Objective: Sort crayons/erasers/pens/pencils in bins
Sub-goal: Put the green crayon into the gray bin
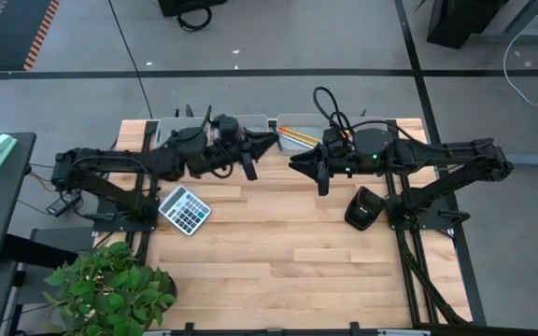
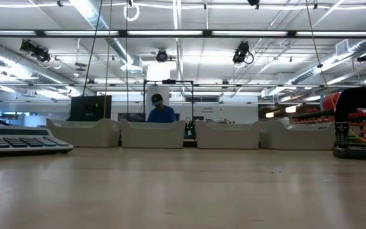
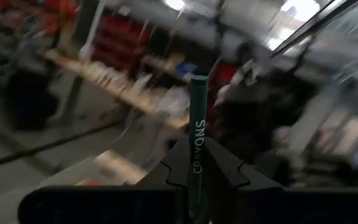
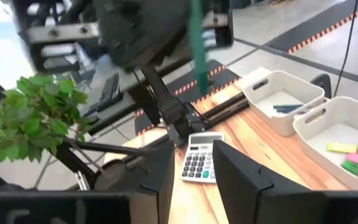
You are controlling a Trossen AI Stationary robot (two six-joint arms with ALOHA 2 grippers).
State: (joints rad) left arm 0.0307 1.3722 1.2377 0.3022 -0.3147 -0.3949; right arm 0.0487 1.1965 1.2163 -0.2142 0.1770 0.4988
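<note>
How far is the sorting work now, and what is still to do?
Mostly done, it seems. Bins already hold items: erasers in one, pencils in another. In hand: the left gripper has its jaws shut on a green crayon, held in the air. The right gripper is open and empty. No loose items show on the table; a calculator and a black object remain.

The left wrist view's background is smeared with motion blur. From overhead, both arms cover most of the bins (image 1: 292,119) at 12 o'clock. The green crayon (image 3: 196,146) runs below its frame's edge.
</note>
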